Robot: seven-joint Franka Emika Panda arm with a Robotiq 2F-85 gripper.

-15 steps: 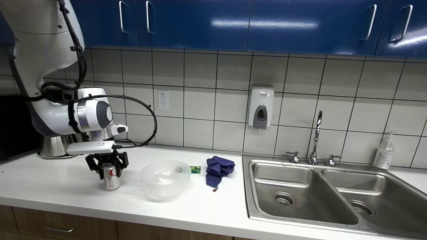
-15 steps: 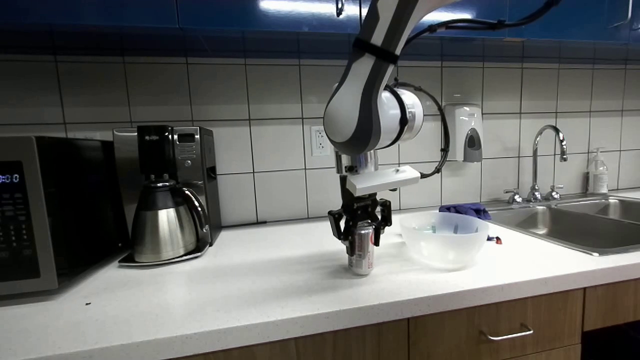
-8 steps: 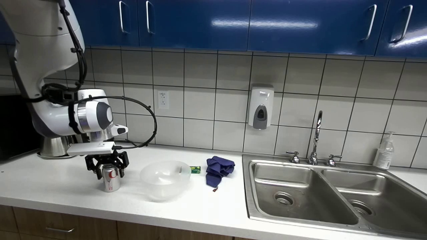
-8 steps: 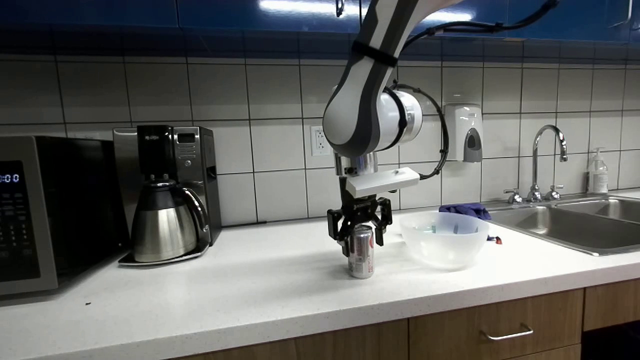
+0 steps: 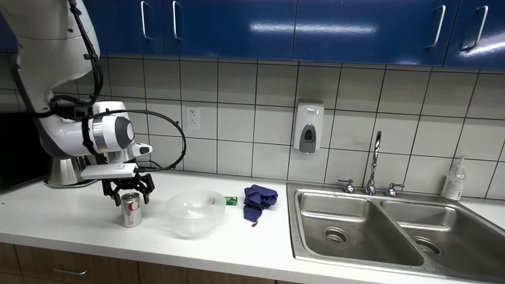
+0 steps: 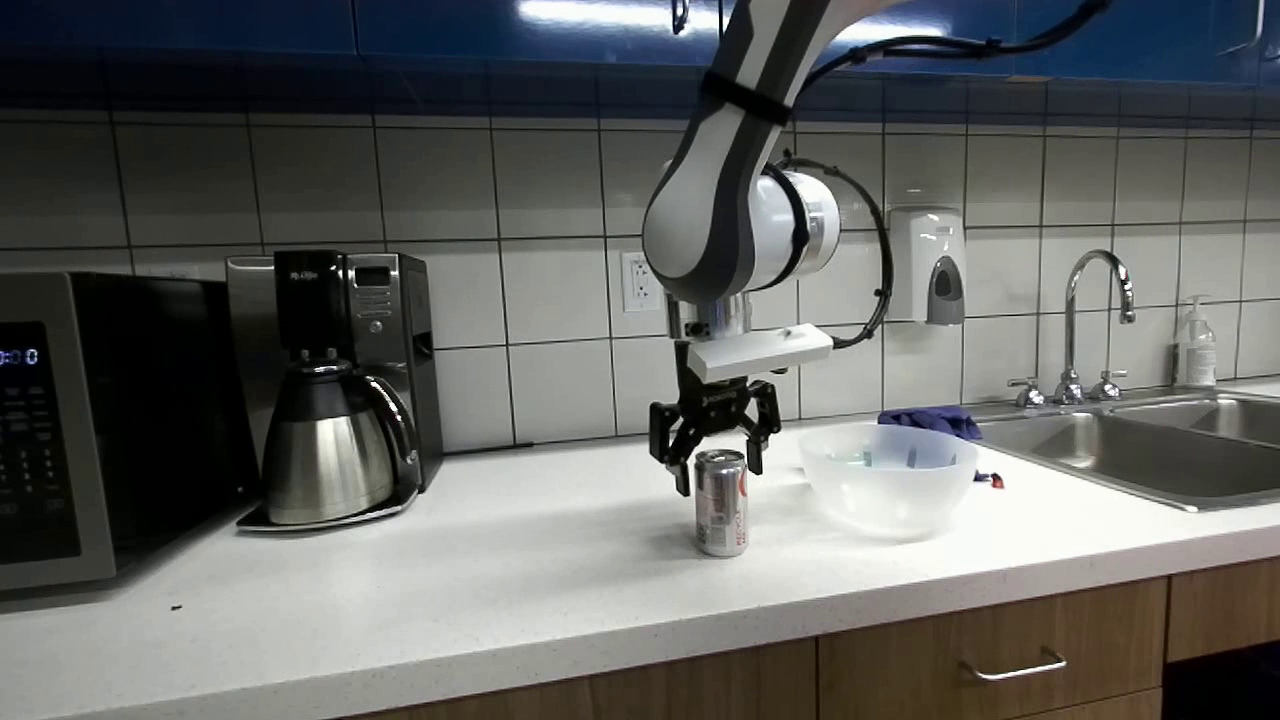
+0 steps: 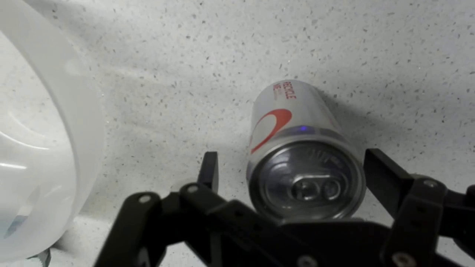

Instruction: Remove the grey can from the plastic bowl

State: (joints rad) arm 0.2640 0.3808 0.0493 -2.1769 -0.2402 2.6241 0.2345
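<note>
The hand (image 6: 719, 470) is spread wide, its fingertips (image 6: 683, 482) on either side of the top of the silver soda can (image 6: 722, 515), which stands upright on the worktop (image 6: 480, 590), outside the translucent plastic bowl (image 6: 890, 500) and near it. In the wrist view a gap shows between the can and the finger (image 7: 210, 168) nearer the bowl; whether the other finger touches the rim, I cannot tell. In an exterior view a small green packet (image 5: 231, 200) lies just beside the bowl, and a crumpled navy cloth (image 5: 258, 199) rests between the packet and the double-basin steel sink (image 5: 295, 221). A drip coffee maker (image 6: 372, 310) with a steel carafe (image 6: 330, 460) stands beside the microwave (image 6: 150, 400).
</note>
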